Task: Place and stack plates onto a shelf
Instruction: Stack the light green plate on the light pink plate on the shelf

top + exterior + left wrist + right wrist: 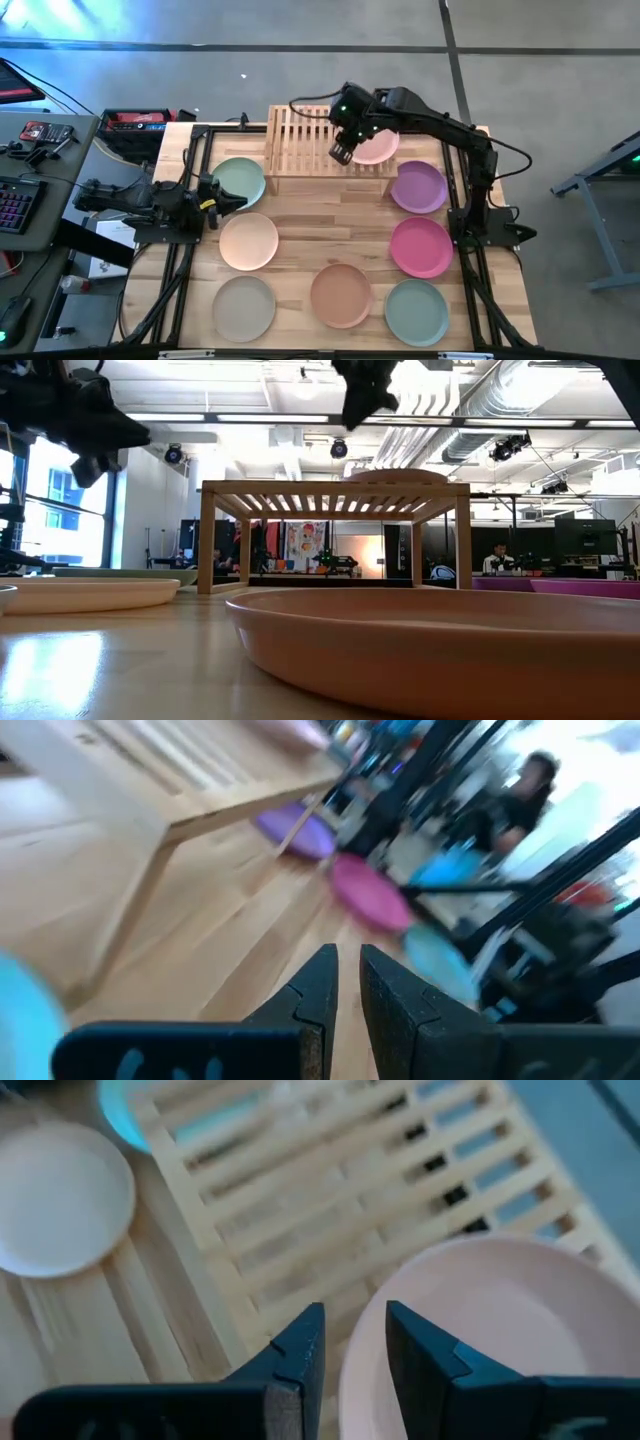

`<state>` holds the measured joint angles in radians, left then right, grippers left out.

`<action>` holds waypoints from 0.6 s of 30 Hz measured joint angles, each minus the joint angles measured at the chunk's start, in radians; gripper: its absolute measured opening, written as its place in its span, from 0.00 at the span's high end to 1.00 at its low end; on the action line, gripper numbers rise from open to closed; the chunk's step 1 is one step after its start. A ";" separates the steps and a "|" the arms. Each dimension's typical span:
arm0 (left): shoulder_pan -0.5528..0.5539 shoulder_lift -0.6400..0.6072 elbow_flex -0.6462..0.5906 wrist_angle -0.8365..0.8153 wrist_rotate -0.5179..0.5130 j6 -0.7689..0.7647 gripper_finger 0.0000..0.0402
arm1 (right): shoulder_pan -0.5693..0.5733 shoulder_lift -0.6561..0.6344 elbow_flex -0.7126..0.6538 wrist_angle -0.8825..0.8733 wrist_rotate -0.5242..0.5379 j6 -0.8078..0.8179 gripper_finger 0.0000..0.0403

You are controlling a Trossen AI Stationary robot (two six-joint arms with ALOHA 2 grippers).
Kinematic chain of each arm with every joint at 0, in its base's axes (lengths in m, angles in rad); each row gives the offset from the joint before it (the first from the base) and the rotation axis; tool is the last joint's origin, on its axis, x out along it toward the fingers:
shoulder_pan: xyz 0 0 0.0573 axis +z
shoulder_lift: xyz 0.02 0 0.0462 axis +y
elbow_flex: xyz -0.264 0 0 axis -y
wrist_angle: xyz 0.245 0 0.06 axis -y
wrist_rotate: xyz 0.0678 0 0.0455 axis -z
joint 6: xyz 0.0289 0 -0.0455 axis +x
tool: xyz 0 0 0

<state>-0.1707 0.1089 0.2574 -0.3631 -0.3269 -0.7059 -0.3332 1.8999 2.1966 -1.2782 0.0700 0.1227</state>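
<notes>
The light-wood slatted shelf [315,145] stands at the table's far middle. A pale pink plate [380,148] lies flat on its right half, also seen as the plate [480,1340]. My right gripper [343,152] hovers open above the shelf, its fingers either side of that plate's left rim. In the low view the right gripper [362,405] is clearly higher than the plate [395,475]. My left gripper [228,200] is moving at the left, shut, beside the green plate [240,182].
Six more plates lie flat on the table: peach [248,241], beige [243,307], terracotta [341,295], grey-teal [416,312], magenta [421,246] and purple [418,186]. The shelf's left half [295,135] carries nothing. People sit in the room behind the table.
</notes>
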 joint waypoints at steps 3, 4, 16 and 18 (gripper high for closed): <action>0.000 0.045 0.090 -0.171 -0.005 0.000 0.91 | 0.000 0.000 0.060 -0.005 0.000 0.000 0.79; 0.000 0.066 0.118 -0.220 -0.006 0.000 0.91 | 0.000 0.000 0.078 -0.005 0.000 0.000 0.79; 0.007 0.423 0.345 -0.494 -0.025 0.072 0.91 | 0.000 -0.001 0.145 -0.021 -0.001 0.008 0.79; 0.020 0.483 0.346 -0.506 -0.014 0.047 0.91 | 0.000 -0.001 0.145 -0.024 -0.016 0.008 0.79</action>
<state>-0.1506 0.5919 0.6037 -0.8691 -0.3409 -0.6594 -0.3332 1.8992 2.3413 -1.3017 0.0541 0.1307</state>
